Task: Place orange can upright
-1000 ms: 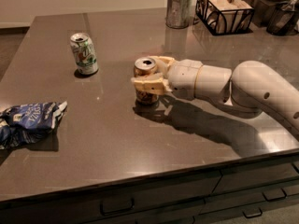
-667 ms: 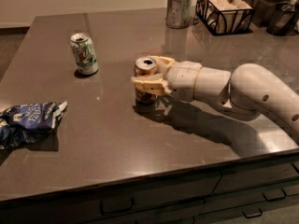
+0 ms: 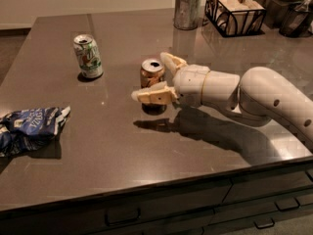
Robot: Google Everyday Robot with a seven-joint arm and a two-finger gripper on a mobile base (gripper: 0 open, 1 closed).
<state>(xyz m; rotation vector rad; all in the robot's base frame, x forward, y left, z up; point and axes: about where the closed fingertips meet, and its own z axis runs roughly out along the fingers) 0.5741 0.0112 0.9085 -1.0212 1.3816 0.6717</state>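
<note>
The orange can (image 3: pixel 152 70) stands upright on the dark table (image 3: pixel 146 146) near its middle, its silver top with the opening facing up. My gripper (image 3: pixel 149 77) reaches in from the right and straddles the can. One finger (image 3: pixel 152 94) crosses in front of the can's lower part and the other (image 3: pixel 172 62) lies behind it on the right. The fingers are spread wider than the can, so the gripper is open around it and the can rests on the table.
A green-and-white can (image 3: pixel 88 56) stands upright at the back left. A crumpled blue chip bag (image 3: pixel 30 128) lies at the left edge. A metal cup (image 3: pixel 188 9), a black wire basket (image 3: pixel 235 11) and dark containers (image 3: pixel 293 13) line the back right.
The near finger has moved away from the can towards the table's front, so the gripper has opened. The can has stayed upright in the same spot.
</note>
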